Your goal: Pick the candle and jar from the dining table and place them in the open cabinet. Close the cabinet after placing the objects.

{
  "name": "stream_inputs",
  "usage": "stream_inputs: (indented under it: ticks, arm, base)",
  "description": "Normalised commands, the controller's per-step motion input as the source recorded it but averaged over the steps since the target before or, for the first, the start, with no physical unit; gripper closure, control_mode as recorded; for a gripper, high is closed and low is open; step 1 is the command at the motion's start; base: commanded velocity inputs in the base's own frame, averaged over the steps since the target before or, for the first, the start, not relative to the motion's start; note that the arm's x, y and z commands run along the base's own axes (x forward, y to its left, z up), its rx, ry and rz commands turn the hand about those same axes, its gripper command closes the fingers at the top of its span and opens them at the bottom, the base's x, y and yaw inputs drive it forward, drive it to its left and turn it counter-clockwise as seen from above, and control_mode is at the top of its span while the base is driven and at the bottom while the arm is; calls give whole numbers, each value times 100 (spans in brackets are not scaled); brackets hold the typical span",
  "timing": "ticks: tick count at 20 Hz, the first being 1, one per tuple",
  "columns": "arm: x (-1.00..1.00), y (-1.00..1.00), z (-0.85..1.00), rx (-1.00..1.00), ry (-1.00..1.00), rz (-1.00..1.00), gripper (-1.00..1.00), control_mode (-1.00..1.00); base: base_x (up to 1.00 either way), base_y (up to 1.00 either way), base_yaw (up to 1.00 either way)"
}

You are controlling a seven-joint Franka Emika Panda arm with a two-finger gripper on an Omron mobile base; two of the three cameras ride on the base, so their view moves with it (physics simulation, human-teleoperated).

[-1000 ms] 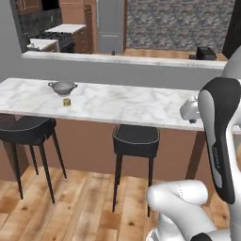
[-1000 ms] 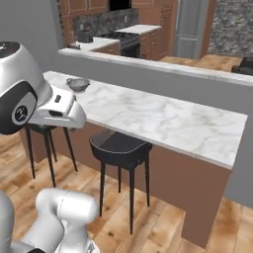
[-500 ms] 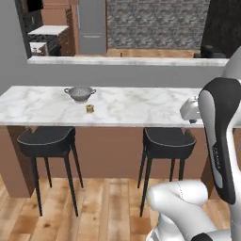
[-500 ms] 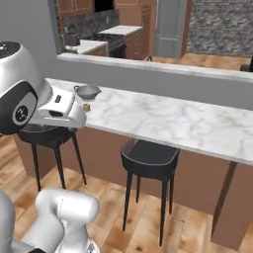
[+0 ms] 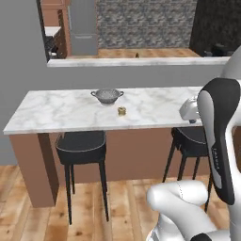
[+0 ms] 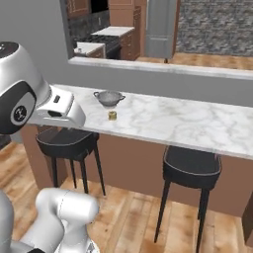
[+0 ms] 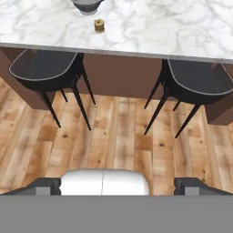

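Note:
The candle (image 5: pixel 121 111) is a tiny yellow-gold cylinder standing on the white marble dining table (image 5: pixel 56 110), just in front of a steel colander (image 5: pixel 107 96). From the right base view the candle (image 6: pixel 112 115) sits near the table's (image 6: pixel 197 123) left part. In the hand view the candle (image 7: pixel 98 25) is far off at the top, on the table (image 7: pixel 173 27). My gripper (image 7: pixel 117 186) is open and empty, held well back from the table edge, above the wooden floor. The jar is out of view.
Two black stools (image 5: pixel 81 146) (image 5: pixel 190 141) stand under the table's near side, also seen as stools (image 7: pixel 43 68) (image 7: pixel 198 79) in the hand view. A grey half wall with a ledge (image 5: pixel 136 61) runs behind the table. The colander (image 6: pixel 109 98) stands beside the candle.
The whole picture has slid sideways, so the base has driven along the table. Candle and colander keep their places on the table. The gripper stays open.

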Motion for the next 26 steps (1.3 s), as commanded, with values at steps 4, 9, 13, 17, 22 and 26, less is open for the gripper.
stream_inputs:
  ticks: [4,9,13,17,22,26]
  arm:
    - [0,0,0,0,0,0,-100,100]
    - [0,0,0,0,0,0,-100,100]
    - [0,0,0,0,0,0,-100,100]
    - [0,0,0,0,0,0,-100,100]
    - [0,0,0,0,0,0,-100,100]
    - [0,0,0,0,0,0,-100,100]
  base:
    - [44,61,-9]
    - [54,34,-4]
    - [26,1,0]
    - [31,0,0]
    - [51,0,0]
    - [58,0,-1]
